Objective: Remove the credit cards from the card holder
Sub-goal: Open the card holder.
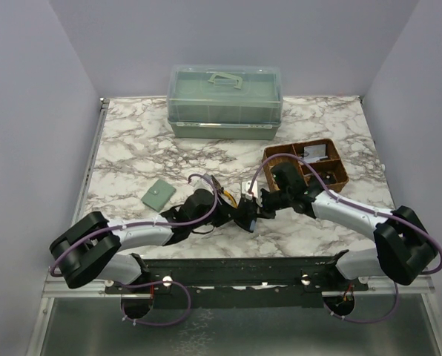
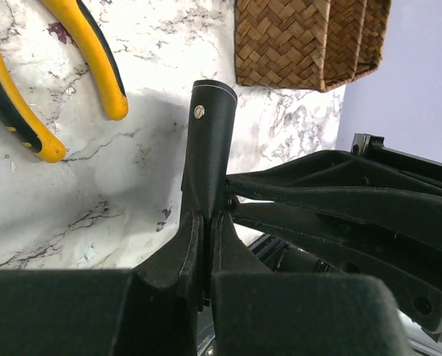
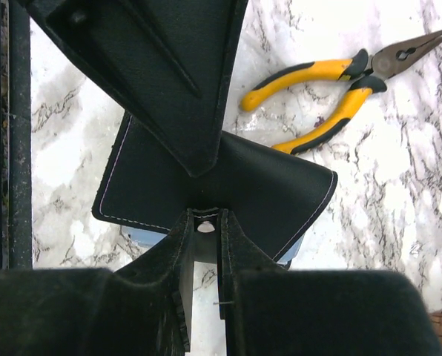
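1. The marble desk (image 1: 132, 148) carries everything in the top view.
2. A pale green lidded box (image 1: 225, 102) sits at 12 o'clock, at the far edge.
3. A brown woven basket (image 1: 306, 165) with several compartments sits at 2 o'clock from the desk's centre.
4. The left end effector (image 2: 205, 237) reaches in from 8 o'clock. Its fingers are pressed tight on one edge of the card holder (image 3: 265, 185).
5. The right end effector (image 3: 205, 226) comes from 4 o'clock. It is clamped on the holder's flap right at the metal snap.
6. The black card holder hangs between the 2 end effectors, near 6 o'clock from the desk's centre. A strip of blue-grey lining shows at its lower edge. I cannot tell whether it touches the desk.
7. Yellow-handled pliers (image 3: 332, 89) lie flat at 10 o'clock from the holder, close by but apart, their tips slightly parted.
8. A sage-green wallet (image 1: 158, 196) lies flat at 9 o'clock from the holder, well apart.
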`<act>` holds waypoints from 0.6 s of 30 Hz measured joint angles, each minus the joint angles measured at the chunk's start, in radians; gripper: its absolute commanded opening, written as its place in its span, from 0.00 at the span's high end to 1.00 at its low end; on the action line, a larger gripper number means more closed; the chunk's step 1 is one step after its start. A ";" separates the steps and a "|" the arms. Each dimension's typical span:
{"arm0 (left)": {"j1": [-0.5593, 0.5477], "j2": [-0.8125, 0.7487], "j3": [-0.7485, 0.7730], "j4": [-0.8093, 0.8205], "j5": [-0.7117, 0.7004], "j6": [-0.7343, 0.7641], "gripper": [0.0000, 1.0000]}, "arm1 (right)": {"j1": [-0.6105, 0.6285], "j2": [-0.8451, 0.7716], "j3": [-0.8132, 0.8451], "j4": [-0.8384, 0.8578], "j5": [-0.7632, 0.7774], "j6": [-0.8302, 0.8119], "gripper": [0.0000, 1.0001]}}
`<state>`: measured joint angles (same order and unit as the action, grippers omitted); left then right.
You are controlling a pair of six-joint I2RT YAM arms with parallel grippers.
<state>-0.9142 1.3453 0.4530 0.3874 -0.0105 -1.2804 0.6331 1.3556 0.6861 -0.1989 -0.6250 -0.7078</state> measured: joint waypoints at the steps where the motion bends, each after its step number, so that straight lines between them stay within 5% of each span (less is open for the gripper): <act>1: 0.003 -0.010 -0.005 0.000 0.000 0.000 1.00 | 0.001 -0.001 0.004 0.000 -0.002 0.000 1.00; 18: 0.058 -0.123 -0.077 0.023 0.054 0.002 1.00 | -0.013 -0.043 0.023 -0.013 -0.099 -0.071 1.00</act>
<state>-0.8566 1.2224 0.3763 0.4107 0.0437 -1.2789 0.6205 1.3125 0.7094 -0.2115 -0.7238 -0.7788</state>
